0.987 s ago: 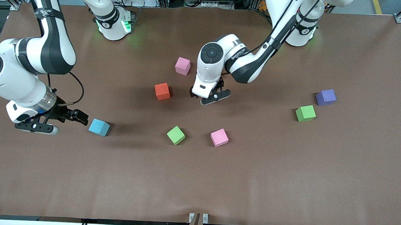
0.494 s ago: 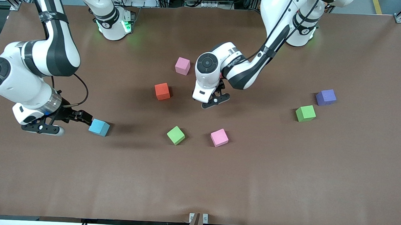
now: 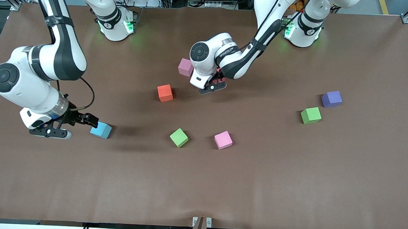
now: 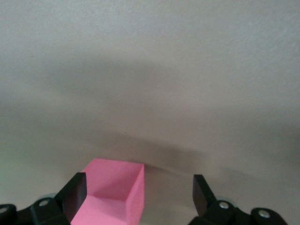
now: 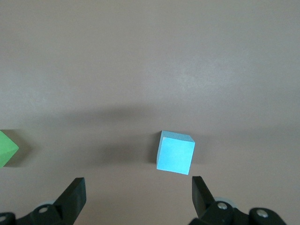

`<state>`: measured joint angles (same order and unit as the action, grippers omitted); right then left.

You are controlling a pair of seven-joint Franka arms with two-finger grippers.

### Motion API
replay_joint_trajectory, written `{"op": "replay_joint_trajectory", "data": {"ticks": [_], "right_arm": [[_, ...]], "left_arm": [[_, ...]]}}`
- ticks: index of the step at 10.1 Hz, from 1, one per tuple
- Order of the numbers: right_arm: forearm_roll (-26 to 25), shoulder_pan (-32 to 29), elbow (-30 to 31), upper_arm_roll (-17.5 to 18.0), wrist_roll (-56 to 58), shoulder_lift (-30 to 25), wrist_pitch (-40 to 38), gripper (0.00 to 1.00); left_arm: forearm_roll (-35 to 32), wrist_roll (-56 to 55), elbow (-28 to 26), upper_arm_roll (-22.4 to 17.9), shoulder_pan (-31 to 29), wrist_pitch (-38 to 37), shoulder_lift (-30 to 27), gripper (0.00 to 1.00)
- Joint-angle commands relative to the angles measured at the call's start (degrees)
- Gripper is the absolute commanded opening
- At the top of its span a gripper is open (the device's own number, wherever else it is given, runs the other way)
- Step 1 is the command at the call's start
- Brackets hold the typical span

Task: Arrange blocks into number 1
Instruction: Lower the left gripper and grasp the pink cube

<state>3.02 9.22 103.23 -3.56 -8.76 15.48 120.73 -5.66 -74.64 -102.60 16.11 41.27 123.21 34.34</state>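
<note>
My left gripper (image 3: 213, 87) hangs low over the table middle, beside the light pink block (image 3: 185, 66). It is open around a vivid pink block (image 4: 112, 187) that lies against one finger (image 4: 75, 190). In the front view the arm hides nearly all of that block (image 3: 220, 78). My right gripper (image 3: 79, 127) is open, raised at the right arm's end, with the light blue block (image 3: 100, 130) just ahead of its fingertips (image 5: 201, 190) and not between them. An orange-red block (image 3: 165, 93), a green block (image 3: 179, 137) and a pink block (image 3: 223, 140) lie in the middle.
A second green block (image 3: 310, 115) and a purple block (image 3: 331, 99) sit together toward the left arm's end. The green block (image 5: 7, 147) shows at the edge of the right wrist view. The brown table (image 3: 256, 185) is bare nearer the camera.
My left gripper has moved away from the camera, toward the light pink block, and now straddles the vivid pink block. My right gripper has crept closer to the light blue block.
</note>
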Motion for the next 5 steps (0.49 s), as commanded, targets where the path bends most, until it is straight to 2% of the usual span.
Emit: {"op": "replay_joint_trajectory", "data": {"ticks": [1,3,5], "right_arm": [[0.49,0.45,-0.13,-0.05,-0.82,0.43,0.03,1.0],[0.41,0.45,-0.13,-0.05,-0.73,0.52,0.03,1.0],[0.41,0.54,-0.13,-0.05,-0.65,0.7,0.03,1.0]], "left_arm": [[-0.33,3.61,-6.81,0.59,-3.11,0.97,-8.31,1.0],[2.12,3.62,-8.05,2.43,-5.66,1.41,-10.35,1.0],[4.51,1.09,-13.64,3.4,-6.11,9.72,-11.74,1.0]]}}
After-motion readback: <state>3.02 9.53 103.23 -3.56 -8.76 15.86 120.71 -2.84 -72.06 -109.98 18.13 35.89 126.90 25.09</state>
